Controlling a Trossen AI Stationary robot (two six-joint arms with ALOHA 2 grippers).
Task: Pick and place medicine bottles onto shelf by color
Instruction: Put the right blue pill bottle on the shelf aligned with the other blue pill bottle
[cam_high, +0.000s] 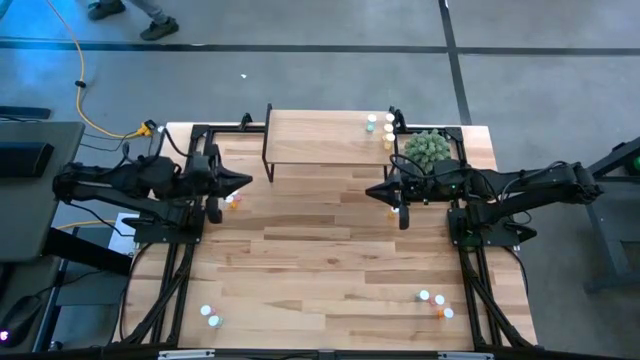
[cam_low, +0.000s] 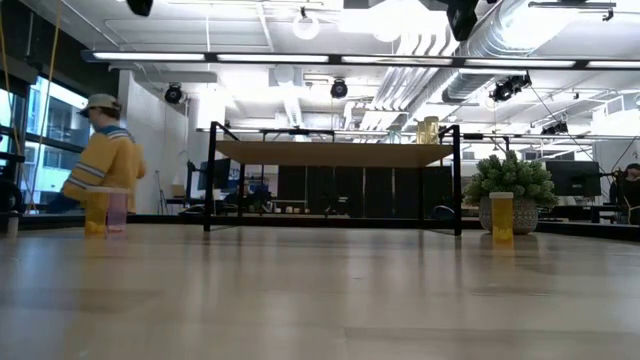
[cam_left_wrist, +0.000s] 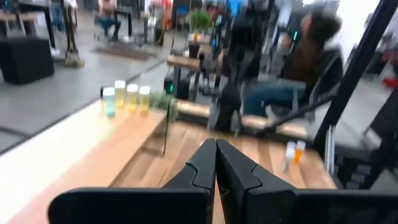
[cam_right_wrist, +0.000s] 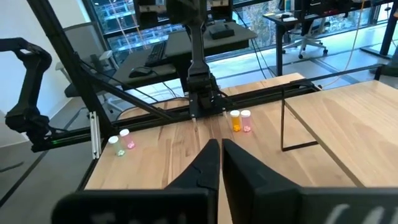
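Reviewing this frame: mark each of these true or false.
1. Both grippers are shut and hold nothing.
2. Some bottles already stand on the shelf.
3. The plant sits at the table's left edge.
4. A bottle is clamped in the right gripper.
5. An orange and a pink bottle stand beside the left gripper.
1. True: the left gripper and right gripper are shut, with nothing between the fingers.
2. True: a few bottles stand at the right end of the shelf.
3. False: the plant sits on the right, by the shelf.
4. False: it is empty.
5. True: the orange and pink bottles stand there.
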